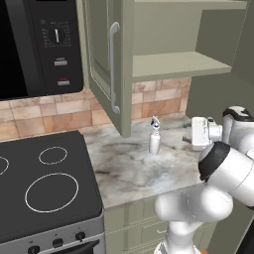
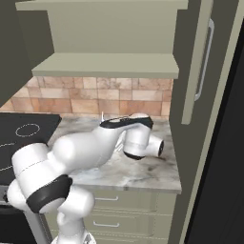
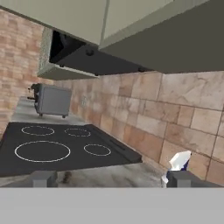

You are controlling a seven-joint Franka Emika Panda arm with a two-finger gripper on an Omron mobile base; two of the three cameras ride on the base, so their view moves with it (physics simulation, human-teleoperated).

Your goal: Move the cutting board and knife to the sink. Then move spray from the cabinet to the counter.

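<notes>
The spray (image 1: 155,139), a small white bottle with a trigger top, stands upright on the marbled counter (image 1: 134,173) below the cabinet (image 1: 173,64). The cabinet's door (image 1: 104,54) is swung open and its shelf is bare. My gripper (image 1: 191,137) hovers just right of the bottle at about its height, apart from it. In the hand view the gripper (image 3: 112,179) is open, its fingertips (image 3: 43,178) spread wide. The spray's nozzle (image 3: 178,161) shows just above the right tip. The cutting board, knife and sink are out of view.
A black stovetop (image 1: 44,183) borders the counter on the left, with a black microwave (image 1: 34,44) above it. The open cabinet door hangs over the counter near the bottle. A grey toaster (image 3: 52,100) stands beyond the stove. Tan tile backsplash (image 1: 158,101) runs behind.
</notes>
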